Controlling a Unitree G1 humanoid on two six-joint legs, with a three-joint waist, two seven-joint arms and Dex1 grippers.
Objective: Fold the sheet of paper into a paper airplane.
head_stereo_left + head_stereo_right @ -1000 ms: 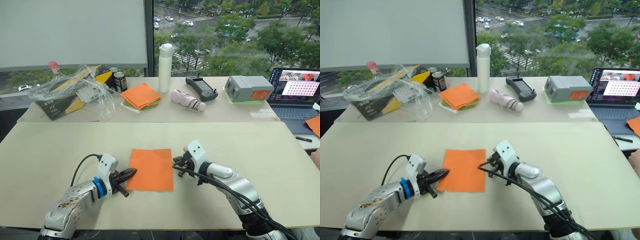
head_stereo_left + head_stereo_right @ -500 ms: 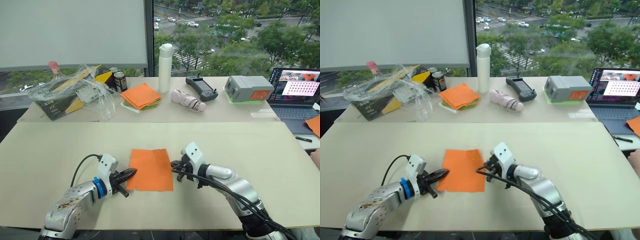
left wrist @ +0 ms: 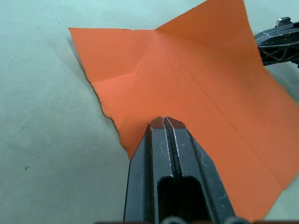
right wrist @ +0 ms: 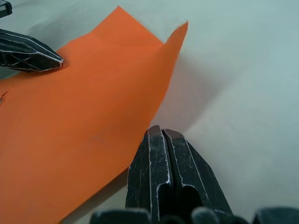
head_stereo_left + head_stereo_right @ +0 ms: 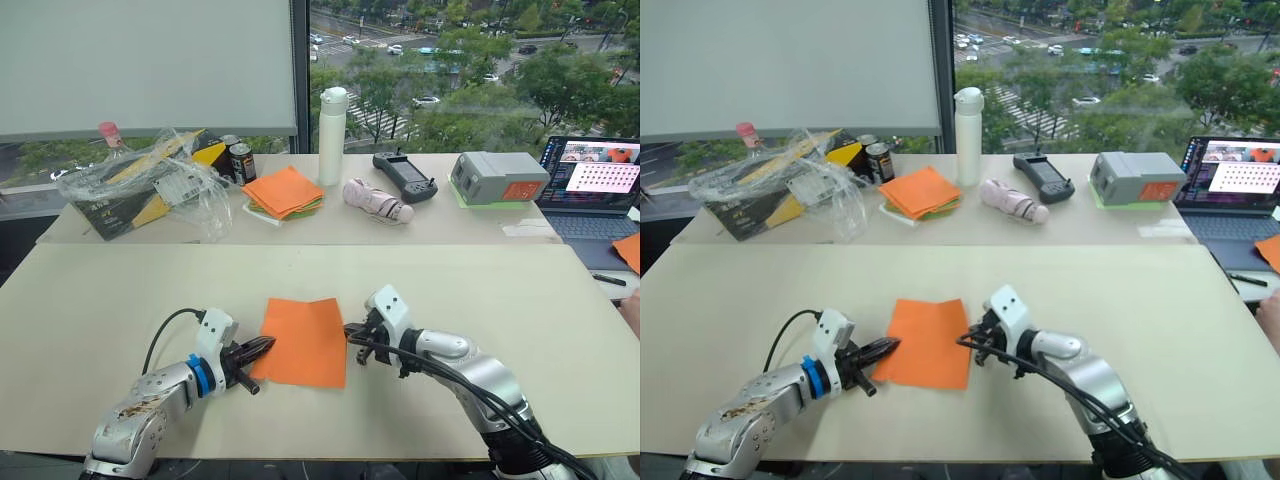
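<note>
Jaws closed both arms, flanking sheet of paper point(image 5: 303, 342).

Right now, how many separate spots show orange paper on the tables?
3: the sheet of paper between the tools; the stack on the far table beside the white bottle; a piece at the right edge, partly cut off.

The left tool point(image 3: 164, 122) covers the near-left edge of the sheet of paper point(image 3: 196, 79), so any pinch there is hidden. The laptop point(image 5: 592, 185) is cut off by the picture's edge, its screen content too small to read.
</note>
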